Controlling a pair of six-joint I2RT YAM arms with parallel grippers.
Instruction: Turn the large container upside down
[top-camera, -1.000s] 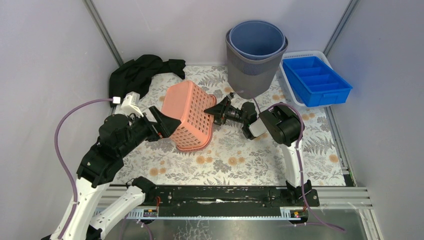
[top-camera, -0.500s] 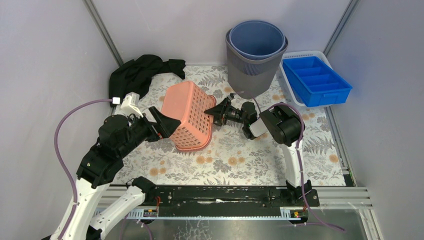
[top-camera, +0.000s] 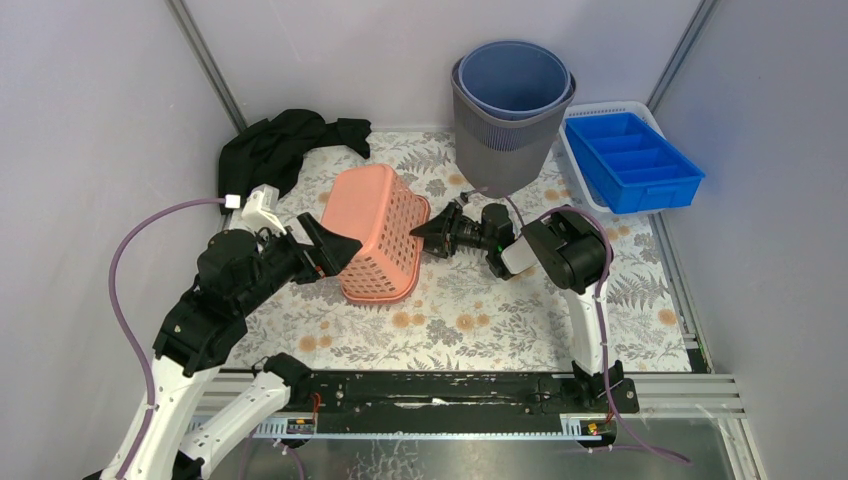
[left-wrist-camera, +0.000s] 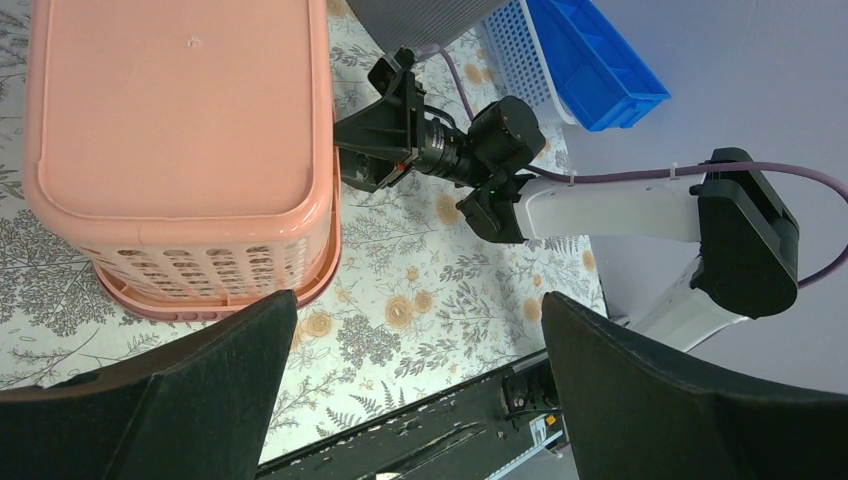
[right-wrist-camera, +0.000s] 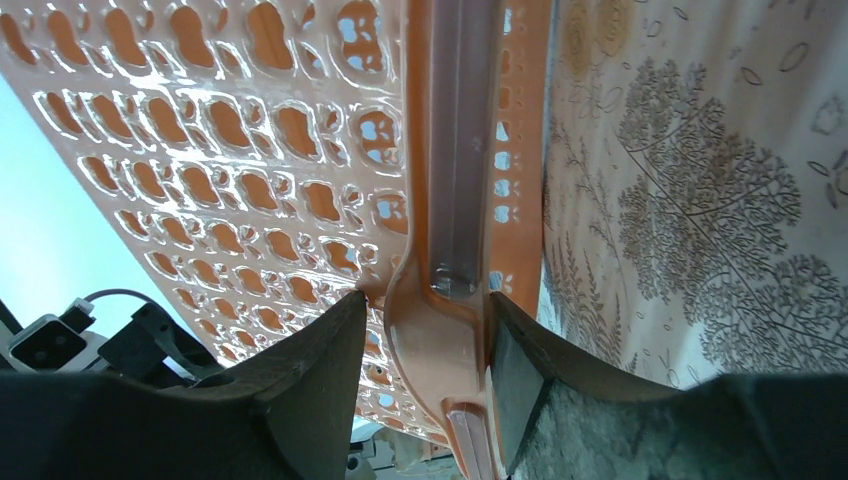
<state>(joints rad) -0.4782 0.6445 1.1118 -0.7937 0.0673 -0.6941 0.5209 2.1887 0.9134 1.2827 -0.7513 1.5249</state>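
The right gripper (right-wrist-camera: 430, 335) has its fingers (right-wrist-camera: 310, 380) clamped on the rim (right-wrist-camera: 445, 200) of the pink basket (top-camera: 375, 235), at the basket's 3 o'clock. The left gripper (left-wrist-camera: 418, 300) is spread wide and holds nothing, just off the basket's 8 o'clock. The basket stands bottom-up at the middle of the table (top-camera: 480, 300). I cannot tell whether the gripped edge is fully down. It looks like light, thin plastic mesh. The walls would likely flex, so the thick rim is the best hold, though smooth enough to slip.
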